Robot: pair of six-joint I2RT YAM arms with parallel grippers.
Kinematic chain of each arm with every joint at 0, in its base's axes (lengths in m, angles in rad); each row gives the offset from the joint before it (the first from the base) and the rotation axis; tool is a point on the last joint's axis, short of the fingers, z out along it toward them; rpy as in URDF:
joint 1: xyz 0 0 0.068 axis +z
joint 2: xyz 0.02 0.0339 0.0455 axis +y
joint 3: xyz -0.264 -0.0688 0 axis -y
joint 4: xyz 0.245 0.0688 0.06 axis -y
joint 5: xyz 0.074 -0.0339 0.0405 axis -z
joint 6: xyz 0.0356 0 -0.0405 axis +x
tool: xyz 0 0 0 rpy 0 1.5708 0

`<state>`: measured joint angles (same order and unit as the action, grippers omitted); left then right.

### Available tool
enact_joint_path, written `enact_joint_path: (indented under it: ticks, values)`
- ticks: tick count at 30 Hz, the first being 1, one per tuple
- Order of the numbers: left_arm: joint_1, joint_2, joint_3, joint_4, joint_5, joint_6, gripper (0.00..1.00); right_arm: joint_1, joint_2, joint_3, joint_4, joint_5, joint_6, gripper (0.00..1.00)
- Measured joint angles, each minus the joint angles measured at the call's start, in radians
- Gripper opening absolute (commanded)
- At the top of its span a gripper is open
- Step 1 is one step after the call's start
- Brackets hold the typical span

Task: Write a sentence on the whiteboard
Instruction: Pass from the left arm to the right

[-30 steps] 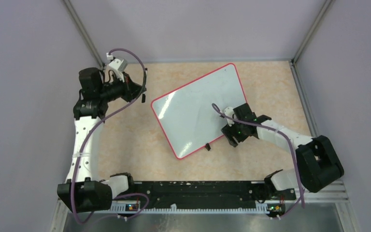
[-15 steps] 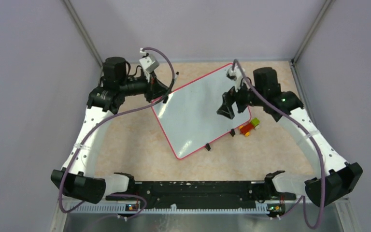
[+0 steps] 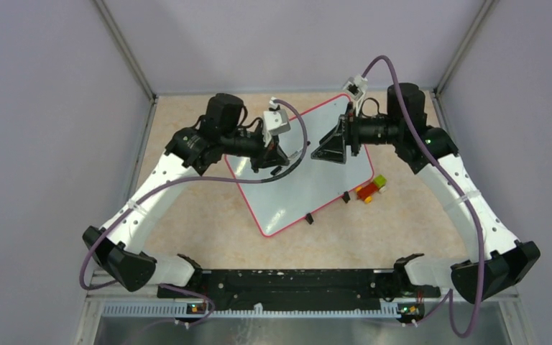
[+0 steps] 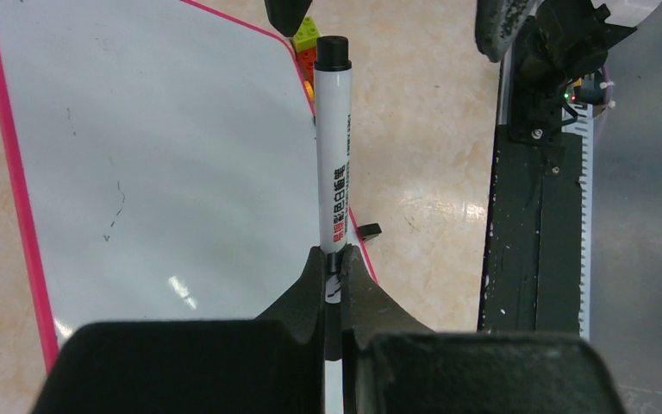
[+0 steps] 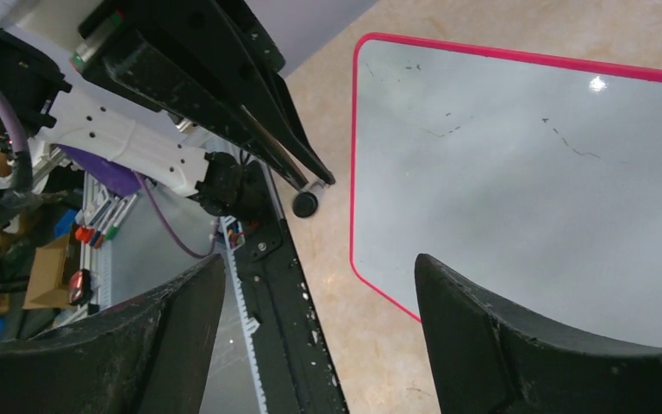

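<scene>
The whiteboard (image 3: pixel 298 183) lies tilted on the table, glossy white with a thin red frame. It also shows in the left wrist view (image 4: pixel 155 147) and the right wrist view (image 5: pixel 534 181). No sentence shows on it, only faint thin marks. My left gripper (image 3: pixel 277 158) hovers over the board's upper part. It is shut (image 4: pixel 334 259) on a white marker (image 4: pixel 334 147) whose black cap (image 4: pixel 334 52) points at my right gripper. My right gripper (image 3: pixel 316 153) is open and empty (image 5: pixel 319 261), facing the cap (image 5: pixel 304 204) a short way off.
Red, yellow and green toy bricks (image 3: pixel 371 188) lie on the table just off the board's right edge, also in the left wrist view (image 4: pixel 307 39). Two small black feet (image 3: pixel 309 219) stick out along the board's near edge. The black base rail (image 3: pixel 287 282) runs along the near side.
Both arms swung in over the board. The left gripper carried the marker rightward. The right gripper rose from the board's right edge, uncovering the bricks, and turned to face the marker.
</scene>
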<state>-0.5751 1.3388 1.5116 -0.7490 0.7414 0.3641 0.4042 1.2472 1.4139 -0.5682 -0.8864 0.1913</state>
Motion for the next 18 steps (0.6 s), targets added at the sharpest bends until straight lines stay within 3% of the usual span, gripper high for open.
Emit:
enact_joint_path:
  ticks: [18]
  values:
    - [-0.127, 0.080, 0.082, -0.045, -0.127, 0.032, 0.00, 0.087, 0.077, -0.051, 0.031, 0.038, 0.052, 0.30]
